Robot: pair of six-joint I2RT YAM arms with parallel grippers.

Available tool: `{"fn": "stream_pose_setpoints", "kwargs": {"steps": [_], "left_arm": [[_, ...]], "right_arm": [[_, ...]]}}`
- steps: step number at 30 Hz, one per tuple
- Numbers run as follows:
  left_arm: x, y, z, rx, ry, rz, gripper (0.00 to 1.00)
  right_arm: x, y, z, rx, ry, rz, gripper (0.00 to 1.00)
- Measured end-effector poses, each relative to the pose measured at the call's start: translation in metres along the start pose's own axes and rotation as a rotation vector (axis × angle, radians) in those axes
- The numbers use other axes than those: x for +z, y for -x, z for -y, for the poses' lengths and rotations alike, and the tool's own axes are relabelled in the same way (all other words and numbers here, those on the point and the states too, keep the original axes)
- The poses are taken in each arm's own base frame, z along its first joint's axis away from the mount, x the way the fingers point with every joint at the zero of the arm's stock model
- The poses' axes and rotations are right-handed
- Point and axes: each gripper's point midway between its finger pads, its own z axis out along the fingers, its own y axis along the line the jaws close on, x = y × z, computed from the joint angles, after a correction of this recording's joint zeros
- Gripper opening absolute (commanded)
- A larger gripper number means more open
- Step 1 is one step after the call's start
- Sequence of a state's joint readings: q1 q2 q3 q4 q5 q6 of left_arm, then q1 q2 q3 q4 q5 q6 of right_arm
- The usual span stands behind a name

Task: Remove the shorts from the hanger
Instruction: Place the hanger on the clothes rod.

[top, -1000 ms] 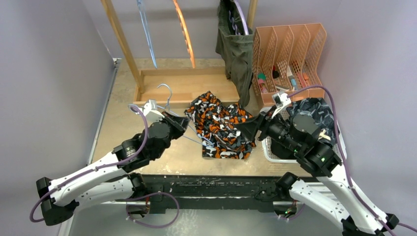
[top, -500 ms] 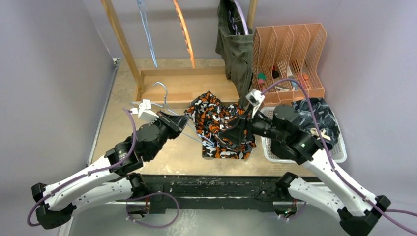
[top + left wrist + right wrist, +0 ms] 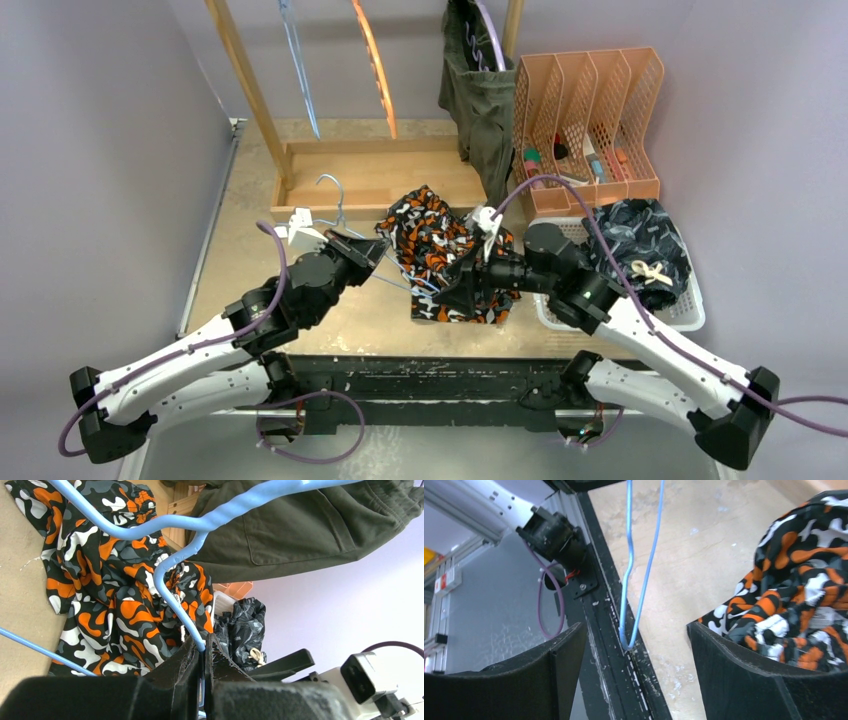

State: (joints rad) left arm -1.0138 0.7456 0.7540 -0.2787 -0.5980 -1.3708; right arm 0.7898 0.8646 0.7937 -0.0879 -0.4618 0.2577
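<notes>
A: What has changed with the right gripper (image 3: 450, 292)?

B: A second ago it hung over the 3 o'clock edge of the orange-black-white shorts. It has swung left, to the 7 o'clock edge of the orange-black-white shorts (image 3: 440, 245). Its fingers have spread and stand wide with nothing gripped between the pads. In the wrist view the blue hanger (image 3: 220, 515) has its bent end in the gap, touching neither finger.

A: And the left gripper (image 3: 378, 247)?

B: It has barely moved. Its jaws are pinched tight on the hanger wire at the 9 o'clock side of those shorts.

A: Where are the shorts?

B: The blotched pair is still heaped at the table's centre, with the hanger wire held above it. The olive shorts (image 3: 485, 110) still hang from the wooden rack (image 3: 245, 80) at 1 o'clock. The dark wavy-patterned shorts (image 3: 640, 235) sit in the basket.
</notes>
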Motion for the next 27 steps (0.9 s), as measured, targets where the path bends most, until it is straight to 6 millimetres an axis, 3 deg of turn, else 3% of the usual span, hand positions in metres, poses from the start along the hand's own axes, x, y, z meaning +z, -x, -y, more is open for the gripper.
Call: {"fn": "stream_pose_setpoints", "kwargs": {"steps": [6, 9, 13, 17, 22, 26, 27], "left_arm": [[0.0, 0.0, 0.0, -0.007, 0.002, 0.0, 0.0], [0.002, -0.002, -0.001, -0.002, 0.008, -0.002, 0.0], [0.003, -0.004, -0.003, 0.002, 0.013, -0.008, 0.0], [0.003, -0.004, -0.003, 0.002, 0.012, -0.011, 0.0], [0.003, -0.004, -0.003, 0.004, 0.014, -0.011, 0.0], [0.002, -0.005, -0.004, 0.006, 0.016, -0.014, 0.01], [0.002, -0.005, -0.004, 0.005, 0.016, -0.016, 0.07]], "right_arm": [[0.018, -0.017, -0.012, -0.02, 0.051, -0.065, 0.62], [0.027, -0.025, -0.013, -0.024, 0.044, -0.094, 0.6], [0.037, -0.035, -0.01, -0.025, 0.026, -0.137, 0.48], [0.047, -0.039, -0.01, -0.032, 0.023, -0.173, 0.3], [0.049, -0.044, -0.009, -0.044, 0.013, -0.196, 0.0], [0.046, -0.044, -0.007, -0.047, -0.008, -0.193, 0.0], [0.045, -0.043, -0.008, -0.047, -0.008, -0.189, 0.0]]}}
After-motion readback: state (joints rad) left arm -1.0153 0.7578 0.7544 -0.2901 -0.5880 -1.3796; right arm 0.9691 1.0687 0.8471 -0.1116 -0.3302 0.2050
